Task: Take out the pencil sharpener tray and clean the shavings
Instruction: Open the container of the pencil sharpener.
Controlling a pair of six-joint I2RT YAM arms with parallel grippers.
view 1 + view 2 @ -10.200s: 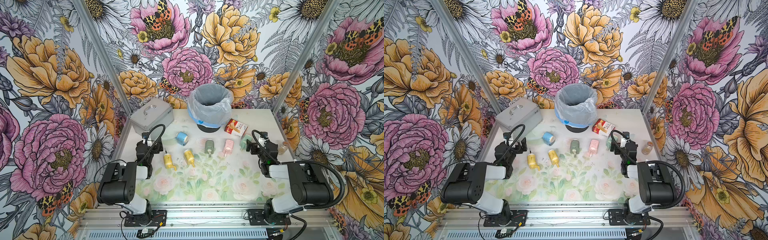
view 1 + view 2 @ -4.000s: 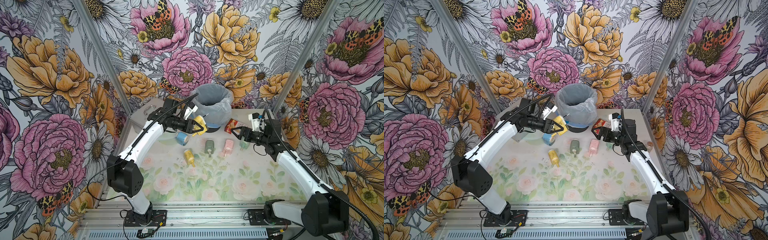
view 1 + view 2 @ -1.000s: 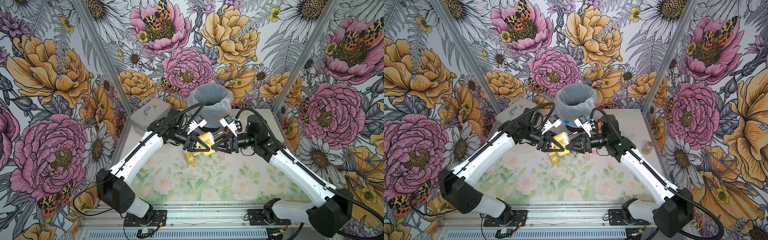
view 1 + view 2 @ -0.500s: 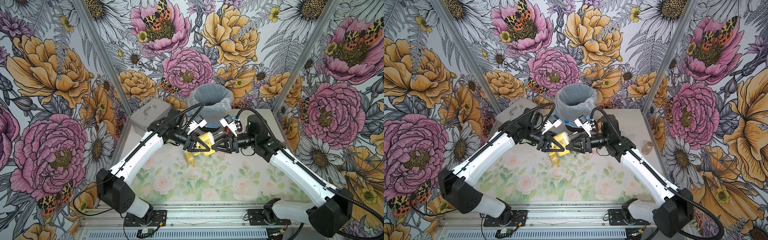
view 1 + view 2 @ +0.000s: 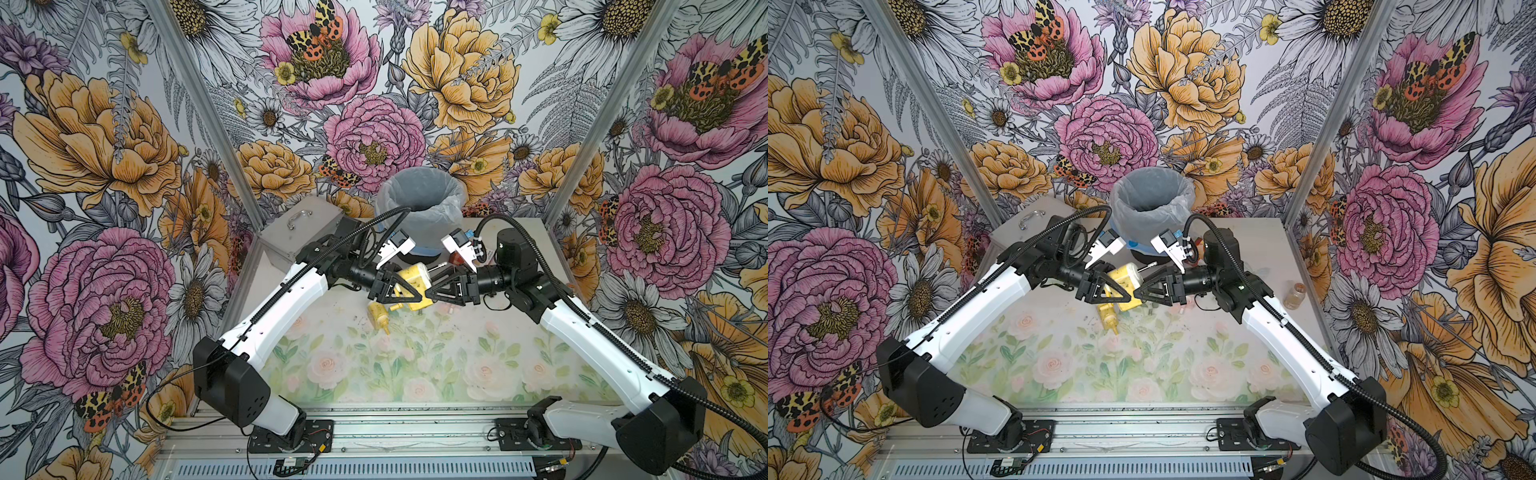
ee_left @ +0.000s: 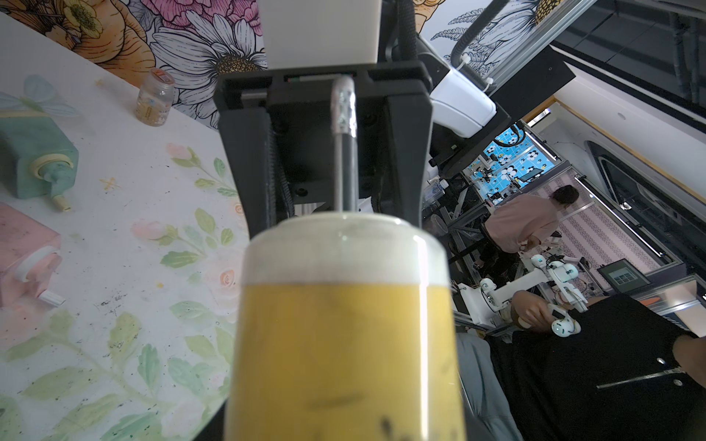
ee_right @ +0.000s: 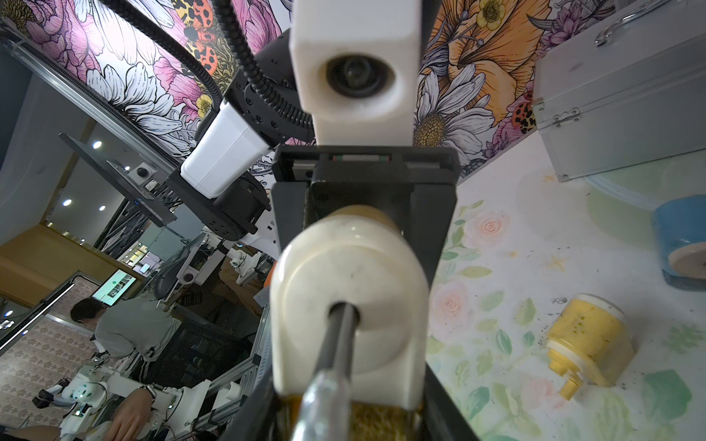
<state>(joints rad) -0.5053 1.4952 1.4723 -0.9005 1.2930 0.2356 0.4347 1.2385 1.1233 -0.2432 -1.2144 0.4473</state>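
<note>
Left wrist: shavings (image 6: 110, 301) on floral tabletop (image 6: 126, 244)

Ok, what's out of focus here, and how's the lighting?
Left wrist view: the held yellow sharpener fills the foreground, blurred; the table behind is sharp. Right wrist view: the pencil blurs toward the lens. Both top views: evenly lit, sharp throughout.

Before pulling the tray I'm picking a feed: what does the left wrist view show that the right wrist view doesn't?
Only left wrist: the green sharpener, the pink sharpener and a small jar. Only right wrist: the metal case, a blue sharpener and a second yellow sharpener lying on the table. Both: the held yellow sharpener with a pencil stuck in it, and loose shavings.
</note>
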